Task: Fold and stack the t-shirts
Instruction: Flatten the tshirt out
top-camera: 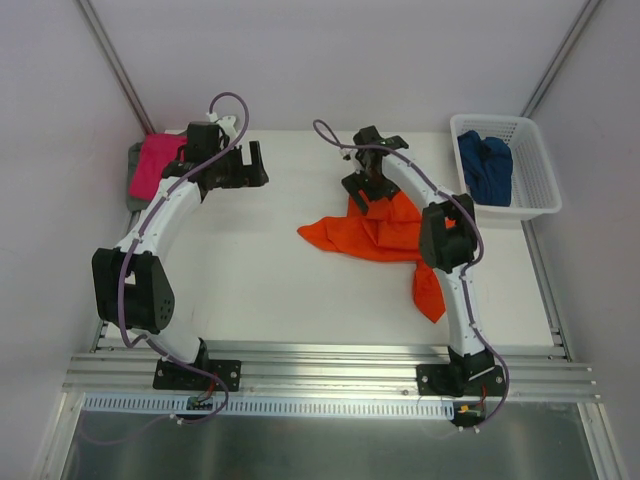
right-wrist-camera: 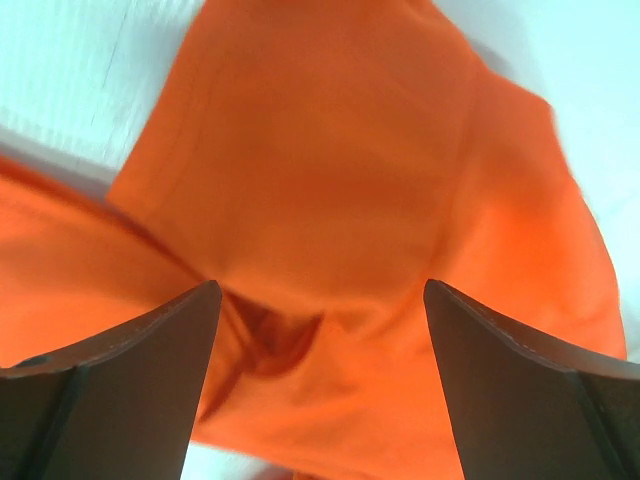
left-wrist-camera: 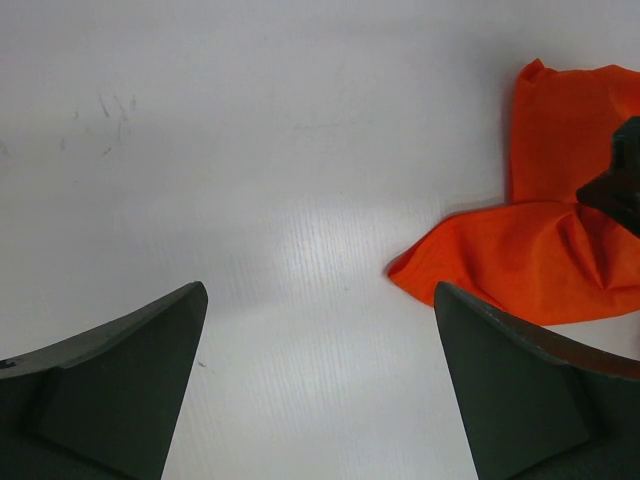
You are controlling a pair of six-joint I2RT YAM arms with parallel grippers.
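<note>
Left gripper (left-wrist-camera: 320,290) is open, jaws spread wide, hanging over bare white table (top-camera: 260,280) with nothing between the fingers; from the top camera I see it at the far left, just beside the pile at the table's back left corner. That pile is the magenta t-shirt (top-camera: 158,160) lying on top of the grey t-shirt (top-camera: 133,182); only an edge of the grey one shows from under the pink.

Right gripper (right-wrist-camera: 322,290) is open too, jaws standing wide apart directly above the orange t-shirt (top-camera: 380,232); on the right wrist camera orange cloth fills the gap between the fingers, bunched into a fold in the middle; I cannot tell whether the fingertips touch the fabric, and nothing is pinched.

The orange t-shirt lies crumpled, not folded, right of the table's centre; one point reaches left toward the middle, and a long tail runs toward the near edge beside the right arm's forearm. On the left wrist camera its nearest corner shows at the right, well apart from the left fingers.

The dark blue t-shirt (top-camera: 485,168) sits bunched inside the white lattice basket (top-camera: 537,192) at the far right corner.
</note>
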